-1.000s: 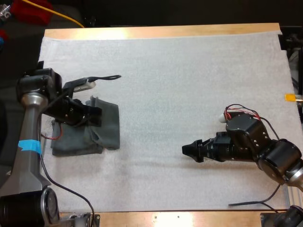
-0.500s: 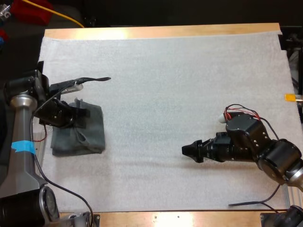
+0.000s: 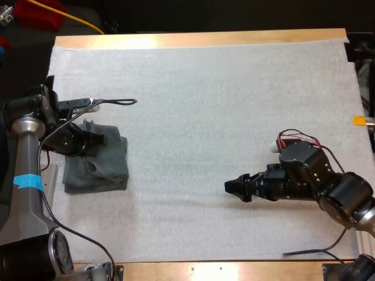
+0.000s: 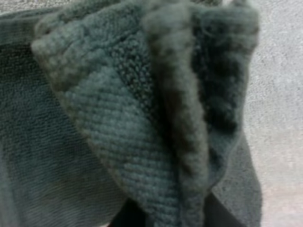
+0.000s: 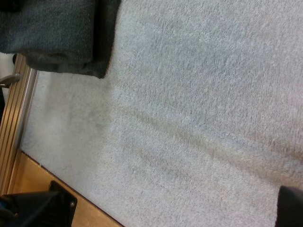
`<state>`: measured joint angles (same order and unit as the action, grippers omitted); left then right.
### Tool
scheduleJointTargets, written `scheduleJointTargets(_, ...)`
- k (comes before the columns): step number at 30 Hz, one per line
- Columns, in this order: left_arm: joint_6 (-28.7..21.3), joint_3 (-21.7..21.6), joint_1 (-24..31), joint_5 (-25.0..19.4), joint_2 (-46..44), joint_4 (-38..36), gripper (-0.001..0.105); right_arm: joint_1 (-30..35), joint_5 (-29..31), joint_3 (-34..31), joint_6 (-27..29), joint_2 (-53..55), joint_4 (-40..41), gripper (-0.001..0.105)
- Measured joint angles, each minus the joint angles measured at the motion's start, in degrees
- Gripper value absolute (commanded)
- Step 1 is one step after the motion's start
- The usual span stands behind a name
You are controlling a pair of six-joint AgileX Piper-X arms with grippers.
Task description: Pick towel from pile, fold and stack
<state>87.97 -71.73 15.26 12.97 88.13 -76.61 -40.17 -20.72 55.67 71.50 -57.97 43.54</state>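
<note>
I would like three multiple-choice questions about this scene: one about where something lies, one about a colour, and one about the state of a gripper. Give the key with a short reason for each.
1. In the high view, where on the mat does the towel lie?
A) near its left edge
B) in its middle
C) at its far right corner

2. What colour is the towel?
A) red
B) dark grey-green
C) bright blue

3. What does the right gripper hold?
A) the towel
B) nothing
C) a cube

Key:
1 A: the towel sits close to the mat's left edge.
2 B: the left wrist view shows dark grey-green cloth.
3 B: its fingers are wide apart over bare mat, far from the towel.
</note>
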Motion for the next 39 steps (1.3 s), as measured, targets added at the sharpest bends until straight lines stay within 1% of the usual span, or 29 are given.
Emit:
scheduleJointTargets(3, 0.0, 0.0, 0.0, -3.3, 0.0, 0.0, 0.0, 0.0, 0.0, 0.0, 0.0, 0.0, 0.0, 0.085)
scheduleJointTargets(9, 0.0, 0.0, 0.0, -5.5, 0.0, 0.2, 0.0, 0.0, 0.0, 0.0, 0.0, 0.0, 0.0, 0.085)
scheduleJointTargets(10, 0.0, 0.0, 0.0, -6.0, 0.0, 0.2, 0.002, 0.0, 0.0, 0.0, 0.0, 0.0, 0.0, 0.085)
scheduleJointTargets(12, 0.0, 0.0, 0.0, -7.4, 0.0, 0.2, 0.01, 0.0, 0.0, 0.0, 0.0, 0.0, 0.0, 0.085)
scheduleJointTargets(14, -0.1, 0.0, 0.0, -10.0, 0.0, 0.2, 0.027, 0.0, 0.0, 0.0, 0.0, 0.0, 0.0, 0.085)
scheduleJointTargets(15, -0.1, 0.0, 0.0, -11.4, 0.0, 0.2, 0.033, 0.0, 0.0, 0.0, 0.0, 0.0, 0.0, 0.085)
scheduleJointTargets(16, -0.1, 0.0, 0.0, -12.5, 0.0, 0.2, 0.042, 0.0, 0.0, 0.0, 0.0, 0.0, 0.0, 0.085)
scheduleJointTargets(19, -0.1, 0.0, 0.0, -13.6, 0.0, 0.8, 0.061, 0.0, -0.1, 0.0, 0.0, 0.0, 0.0, 0.085)
scheduleJointTargets(20, -0.1, 0.0, 0.0, -13.7, 0.0, 1.1, 0.065, 0.0, -0.3, 0.0, 0.0, 0.0, 0.0, 0.085)
scheduleJointTargets(22, -0.1, 0.0, 0.0, -13.7, 0.0, 1.4, 0.07, 0.0, -0.5, 0.0, 0.0, 0.0, 0.0, 0.085)
scheduleJointTargets(25, 0.1, 0.0, 0.0, -14.8, 0.0, 1.7, 0.069, 0.0, -0.5, 0.0, 0.0, 0.0, 0.1, 0.085)
scheduleJointTargets(28, 2.3, 0.0, 0.0, -17.3, 0.0, 1.7, 0.068, 0.0, -0.6, 0.0, 0.0, 0.0, 0.6, 0.085)
scheduleJointTargets(30, 3.1, 0.0, 0.0, -17.2, 0.0, 1.7, 0.068, 0.0, -0.6, 0.0, 0.0, 0.0, 1.0, 0.085)
scheduleJointTargets(32, 3.6, 0.0, 0.0, -15.6, 0.0, 1.7, 0.068, 0.0, -0.6, 0.0, 0.0, 0.0, 1.2, 0.085)
scheduleJointTargets(35, 3.8, 0.0, -0.3, -10.1, 0.0, 1.7, 0.068, 0.0, -0.6, 0.0, 0.0, 0.0, 1.2, 0.085)
scheduleJointTargets(36, 3.8, 0.0, -0.6, -8.9, 0.0, 1.7, 0.068, 0.0, -0.6, 0.0, 0.0, 0.0, 1.2, 0.085)
scheduleJointTargets(39, 3.8, 0.0, -2.2, -7.1, 0.0, 0.8, 0.068, 0.0, -0.6, 0.0, 0.0, 0.0, 1.2, 0.085)
